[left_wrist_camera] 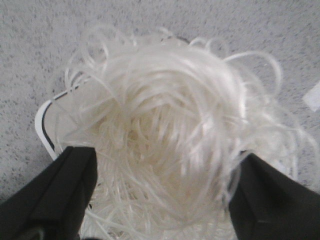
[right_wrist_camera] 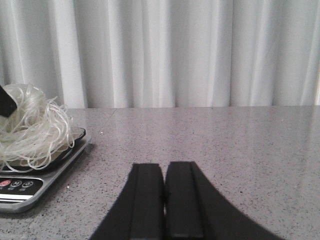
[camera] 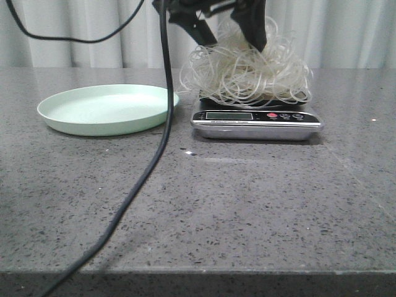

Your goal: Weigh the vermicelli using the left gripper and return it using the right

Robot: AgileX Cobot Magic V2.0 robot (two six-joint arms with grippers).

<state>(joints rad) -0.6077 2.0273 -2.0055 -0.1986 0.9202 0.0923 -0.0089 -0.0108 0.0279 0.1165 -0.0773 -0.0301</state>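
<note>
The vermicelli (camera: pixel 247 74) is a fluffy whitish tangle lying on the silver kitchen scale (camera: pixel 257 120). My left gripper (camera: pixel 235 43) hangs over it from above, jaws spread wide, one black finger on each side of the top of the pile. In the left wrist view the noodles (left_wrist_camera: pixel 165 135) fill the gap between the two fingers (left_wrist_camera: pixel 65 190), and the scale's edge (left_wrist_camera: pixel 42 125) shows beneath. The pale green plate (camera: pixel 105 108) is empty, left of the scale. My right gripper (right_wrist_camera: pixel 164 170) is shut and empty, low over the table to the right of the scale (right_wrist_camera: pixel 30 192) and the vermicelli (right_wrist_camera: pixel 30 130).
A black cable (camera: pixel 154 154) hangs down from the left arm and runs across the table toward the front edge. White curtains stand behind the grey stone table (camera: pixel 247 204).
</note>
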